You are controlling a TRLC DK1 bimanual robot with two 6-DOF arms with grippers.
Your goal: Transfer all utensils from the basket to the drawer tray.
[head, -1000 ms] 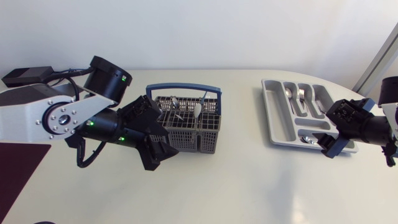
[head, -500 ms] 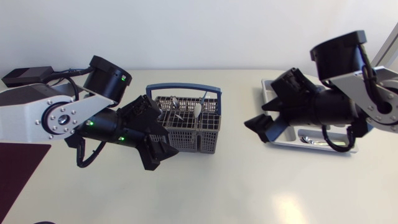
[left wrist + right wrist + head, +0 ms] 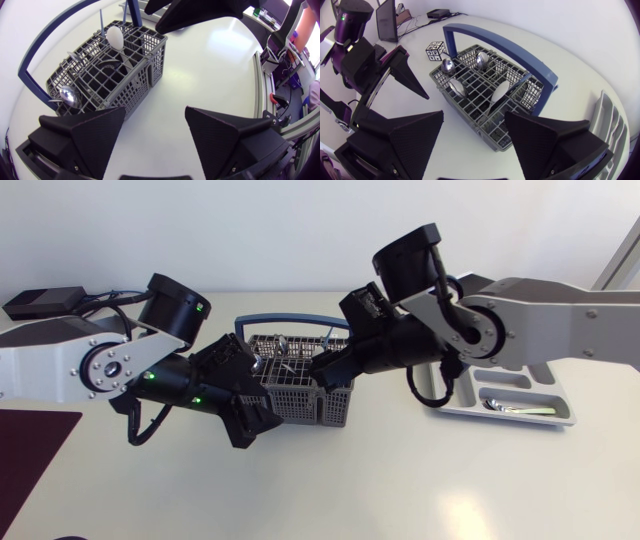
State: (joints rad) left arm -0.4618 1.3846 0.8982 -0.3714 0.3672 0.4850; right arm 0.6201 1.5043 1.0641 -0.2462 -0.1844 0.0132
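1. Grey mesh basket (image 3: 300, 406) (image 3: 135, 90) (image 3: 470, 107) with a blue hoop handle. It stands upright on the white table (image 3: 400, 480) and is the reference for every entry below.
2. Utensils are in the basket, standing bowl-up in separate cells. Among them are a pale-bowled spoon (image 3: 115, 36) and a metal spoon (image 3: 67, 95). The right wrist view shows further spoon bowls above the mesh, and the exact count cannot be told.
3. The left gripper (image 3: 265, 392) (image 3: 155, 112) is low and just beside the basket, at the end facing away from the drawer tray. Its jaws are spread wide, with only bare table between the fingers, and it holds nothing.
4. The right gripper (image 3: 328, 365) (image 3: 474, 115) is above the basket, over the half nearer the drawer tray. Its jaws are wide apart and empty, with the basket under and ahead of the fingers.
5. Grey drawer tray (image 3: 560, 418), divided into compartments, well apart from the basket. It is partly hidden behind the right arm (image 3: 520, 320). More than one utensil lies in its visible front compartment.
6. Black-and-white patterned cube (image 3: 436, 51), on the table near the basket's end on the left gripper's side.
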